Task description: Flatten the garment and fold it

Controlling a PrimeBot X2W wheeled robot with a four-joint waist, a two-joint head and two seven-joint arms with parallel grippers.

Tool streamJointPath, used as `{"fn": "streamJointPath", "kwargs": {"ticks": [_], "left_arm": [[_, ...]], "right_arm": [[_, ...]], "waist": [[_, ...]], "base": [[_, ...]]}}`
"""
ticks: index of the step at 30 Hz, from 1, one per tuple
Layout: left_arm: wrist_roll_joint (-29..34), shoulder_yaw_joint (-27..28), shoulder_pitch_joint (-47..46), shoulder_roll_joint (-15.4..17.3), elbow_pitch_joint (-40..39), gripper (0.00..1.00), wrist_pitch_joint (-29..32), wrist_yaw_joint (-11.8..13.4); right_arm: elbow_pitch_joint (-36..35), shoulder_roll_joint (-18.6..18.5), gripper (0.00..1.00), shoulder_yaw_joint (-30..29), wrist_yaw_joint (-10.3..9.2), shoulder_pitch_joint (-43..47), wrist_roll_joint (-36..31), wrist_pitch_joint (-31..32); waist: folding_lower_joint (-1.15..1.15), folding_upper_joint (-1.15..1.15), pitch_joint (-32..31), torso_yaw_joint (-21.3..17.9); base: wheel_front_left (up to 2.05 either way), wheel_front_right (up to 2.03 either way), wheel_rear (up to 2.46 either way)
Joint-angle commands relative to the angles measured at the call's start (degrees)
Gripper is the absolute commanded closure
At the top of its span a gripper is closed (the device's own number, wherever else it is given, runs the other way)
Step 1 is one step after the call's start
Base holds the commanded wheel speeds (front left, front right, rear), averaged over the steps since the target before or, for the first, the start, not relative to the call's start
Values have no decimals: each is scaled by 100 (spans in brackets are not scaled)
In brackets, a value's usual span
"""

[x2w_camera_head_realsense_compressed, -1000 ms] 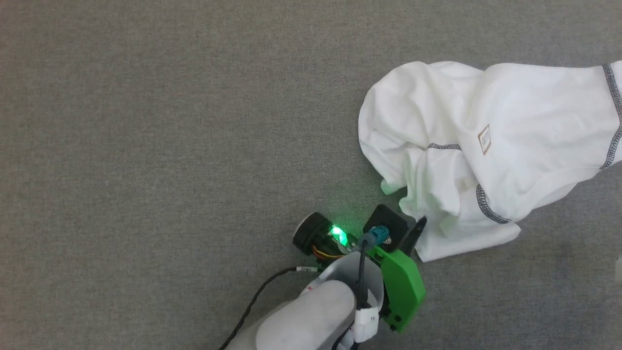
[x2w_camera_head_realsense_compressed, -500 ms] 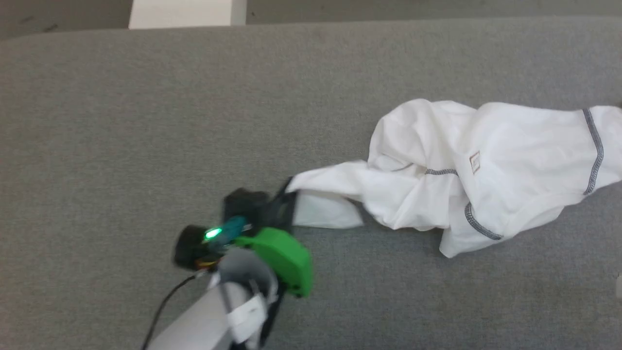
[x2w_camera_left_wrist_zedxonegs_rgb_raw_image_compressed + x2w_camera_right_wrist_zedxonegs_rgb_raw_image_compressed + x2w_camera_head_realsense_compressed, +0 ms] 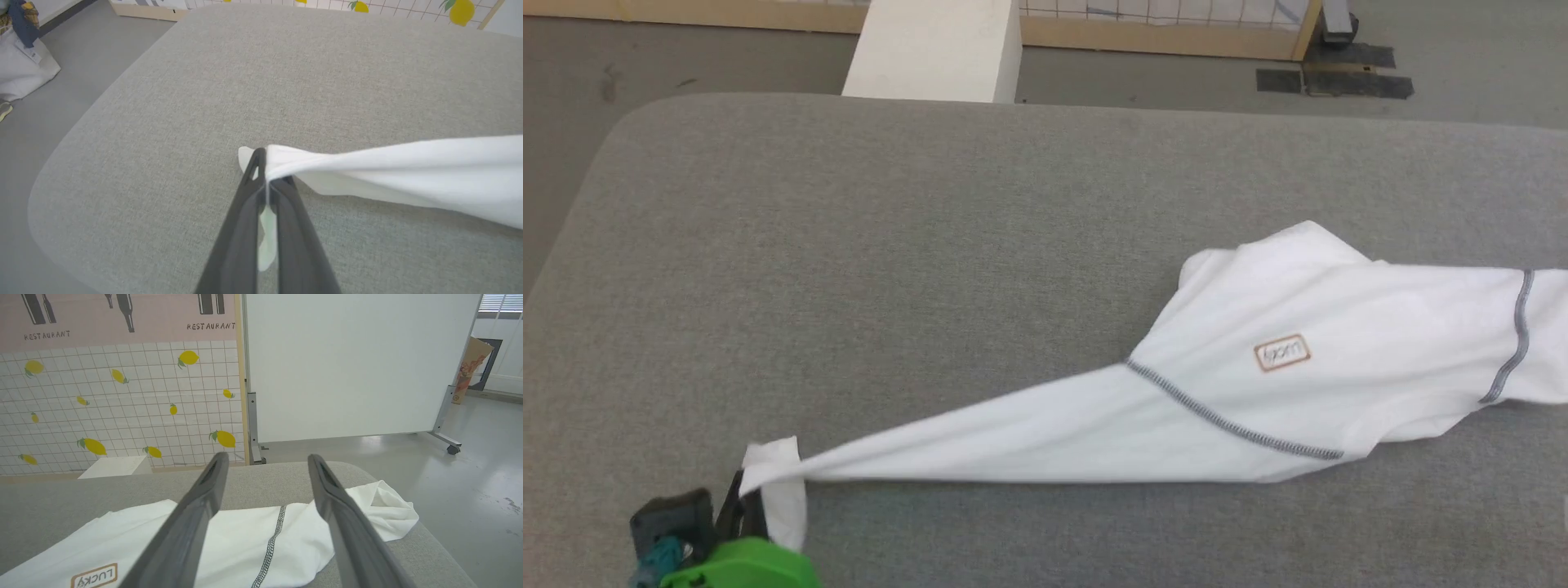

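White thin cotton T-shirt [image 3: 1339, 384] stretched taut for flattening, pinched by left gripper [image 3: 267, 171] near front-left corner of grey fabric tabletop [image 3: 931, 245]; right gripper [image 3: 267, 456] spread, empty.

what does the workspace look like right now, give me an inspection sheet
surface: grey fabric-covered table, rounded corners
job's things: white garment, not folded, one end drawn into a taut strip towards the left gripper; brown logo facing up
clutter: nothing seen
grippers: left gripper shut on the garment's corner; right gripper open, empty, aimed over the garment's other end
cables: nothing seen
surroundings: white block, lemon-print panel, white partition, grey floor
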Motion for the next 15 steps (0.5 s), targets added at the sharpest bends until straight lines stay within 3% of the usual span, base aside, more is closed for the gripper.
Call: {"fn": "streamJointPath", "kwargs": {"ticks": [1,3,5,10,13,15], "left_arm": [[-115,67,153,-41,109,100,-89,-10],[-264,73,264,-171,295,100,-197,-142],[-380,52,263,-338,405,0,-330,-317],[-672,70,48,-587,214,0,-579,-883],[-748,60,-184,-531,-239,0,-562,-1203],[-650,46,-395,-417,-571,0,-472,-1243]], "right_arm": [[6,3,0,5,-9,84,40,19],[20,3,0,30,-9,89,44,39],[31,3,0,52,-9,87,44,54],[45,3,0,92,-9,103,61,78],[28,3,0,115,-9,93,71,89],[13,3,0,128,-9,60,81,90]], "waist": [[0,0,-43,51],[0,0,-41,48],[0,0,-44,42],[0,0,-30,10],[0,0,45,-52],[0,0,134,-106]], "base": [[0,0,0],[0,0,0],[0,0,0],[0,0,0],[0,0,0],[0,0,0]]}}
